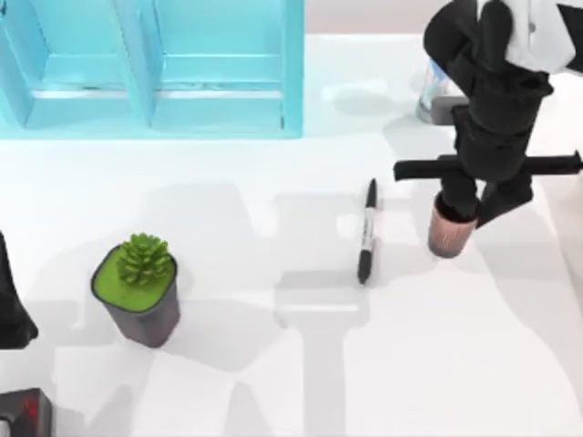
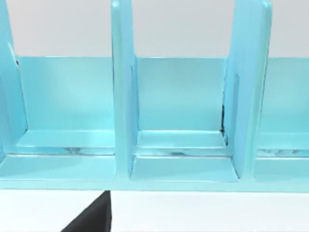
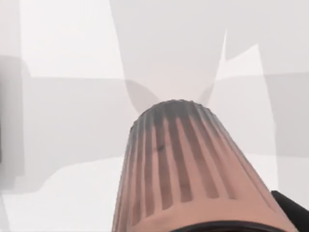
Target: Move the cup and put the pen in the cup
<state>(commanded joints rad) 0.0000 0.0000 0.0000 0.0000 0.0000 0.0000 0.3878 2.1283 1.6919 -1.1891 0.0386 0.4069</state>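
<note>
The reddish-brown ribbed cup [image 1: 450, 236] stands right of the table's middle, and its sides loom close in the right wrist view [image 3: 188, 179]. My right gripper [image 1: 479, 209] comes down from above and is shut on the cup at its rim. One dark finger [image 3: 292, 209] shows beside the cup's wall. The black pen [image 1: 367, 231], with a pale label band, lies flat on the table just left of the cup, apart from it. My left arm [image 1: 11, 305] is parked at the table's left edge.
A dark grey pot with a green succulent [image 1: 138, 288] stands front left. A light blue shelf rack [image 1: 150, 64] runs along the back left [image 2: 181, 145]. An hourglass [image 1: 435, 91] stands at the back, partly behind my right arm. A dark block [image 1: 23, 411] sits at the front left corner.
</note>
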